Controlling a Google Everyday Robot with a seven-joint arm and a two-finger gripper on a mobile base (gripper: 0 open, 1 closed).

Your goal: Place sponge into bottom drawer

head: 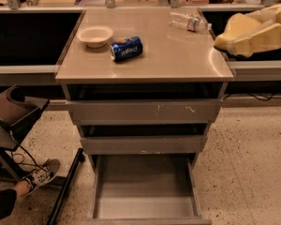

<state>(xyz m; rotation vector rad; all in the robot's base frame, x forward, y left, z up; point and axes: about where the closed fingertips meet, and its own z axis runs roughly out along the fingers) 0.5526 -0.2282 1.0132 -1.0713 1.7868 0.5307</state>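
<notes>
The yellow sponge hangs in the air at the far right, just off the right edge of the cabinet top and well above floor level. My gripper reaches in from the right edge and is shut on the sponge; its pale yellow pads blend with the foam. The bottom drawer is pulled open at the foot of the cabinet, its grey floor bare. It lies far below and to the left of the gripper.
On the cabinet top lie a white bowl, a blue soda can on its side and a clear plastic bottle. The two upper drawers are pushed in. A person's shoe and a dark stand are at the left.
</notes>
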